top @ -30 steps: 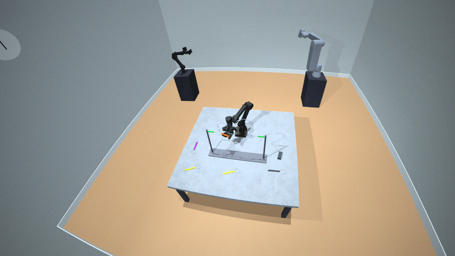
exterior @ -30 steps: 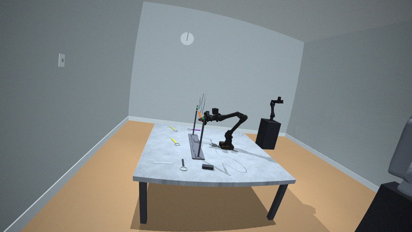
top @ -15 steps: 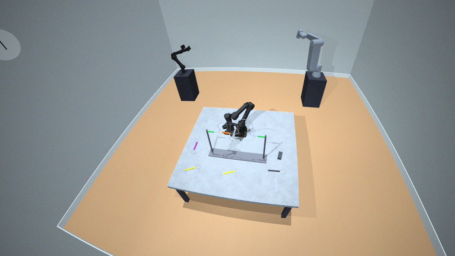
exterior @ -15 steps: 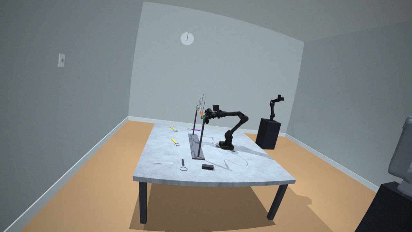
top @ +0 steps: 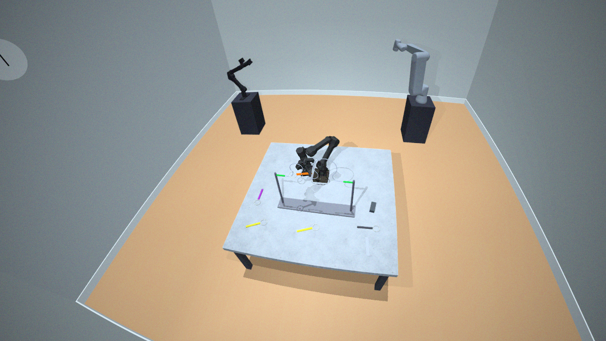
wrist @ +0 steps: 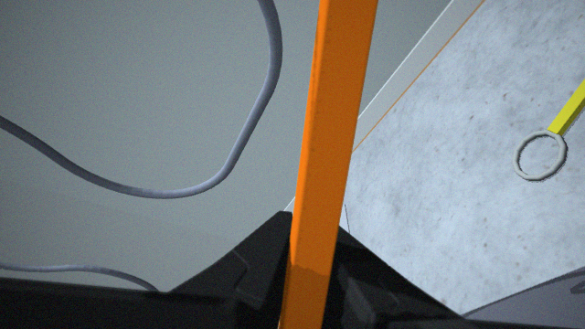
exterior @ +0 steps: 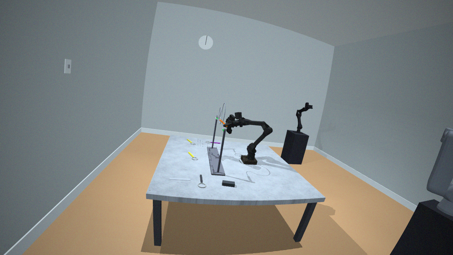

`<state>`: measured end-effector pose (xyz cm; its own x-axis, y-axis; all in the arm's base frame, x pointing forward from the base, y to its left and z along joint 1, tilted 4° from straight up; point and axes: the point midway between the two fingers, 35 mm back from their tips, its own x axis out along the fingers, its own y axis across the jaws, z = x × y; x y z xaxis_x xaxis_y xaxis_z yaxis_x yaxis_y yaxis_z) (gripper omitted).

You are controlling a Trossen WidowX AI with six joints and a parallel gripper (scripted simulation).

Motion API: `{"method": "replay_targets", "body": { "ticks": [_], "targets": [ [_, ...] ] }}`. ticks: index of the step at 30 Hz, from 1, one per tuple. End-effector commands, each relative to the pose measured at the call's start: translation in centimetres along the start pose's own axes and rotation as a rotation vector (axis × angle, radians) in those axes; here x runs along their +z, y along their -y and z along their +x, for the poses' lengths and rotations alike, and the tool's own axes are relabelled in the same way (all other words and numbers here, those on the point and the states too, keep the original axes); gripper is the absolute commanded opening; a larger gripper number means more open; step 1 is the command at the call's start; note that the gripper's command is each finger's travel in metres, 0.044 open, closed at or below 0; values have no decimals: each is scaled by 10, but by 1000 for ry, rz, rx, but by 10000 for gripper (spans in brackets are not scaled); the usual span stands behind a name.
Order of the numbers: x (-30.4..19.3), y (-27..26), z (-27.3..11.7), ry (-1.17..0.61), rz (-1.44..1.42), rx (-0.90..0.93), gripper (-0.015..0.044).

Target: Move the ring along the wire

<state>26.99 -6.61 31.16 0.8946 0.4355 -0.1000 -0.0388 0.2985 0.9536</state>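
My gripper point(top: 308, 173) point(exterior: 226, 125) point(wrist: 300, 227) is shut on the orange handle point(top: 301, 174) point(exterior: 222, 122) point(wrist: 331, 114) near its end away from the ring. In the top view the handle points left, nearly level, to the ring. The ring's rim is tiny there, just right of the left green part point(top: 280, 175), around the grey wire's start; whether they touch is too small to tell. The other green part point(top: 348, 182) point(exterior: 224, 130) is at the right post point(top: 352, 197) point(exterior: 221, 152). The grey wire point(wrist: 276, 46) curves left of the handle in the wrist view. The ring is out of the wrist view.
The left post point(top: 279, 189) point(exterior: 214, 133) stands on the grey base point(top: 322, 205). The wire's large loops rise near the arm. Yellow-handled rings, a purple handle point(top: 260, 194), a black handle point(top: 364, 227) and a dark block point(top: 372, 207) lie on the table point(top: 271, 246).
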Motion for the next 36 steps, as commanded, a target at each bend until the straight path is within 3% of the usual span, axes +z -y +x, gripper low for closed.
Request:
{"method": "replay_targets", "body": {
  "ticks": [1,36],
  "targets": [
    [0,-13,-2,-10,42,31,-150],
    [24,-93,-5,68,526,266,-150]
  ]
}}
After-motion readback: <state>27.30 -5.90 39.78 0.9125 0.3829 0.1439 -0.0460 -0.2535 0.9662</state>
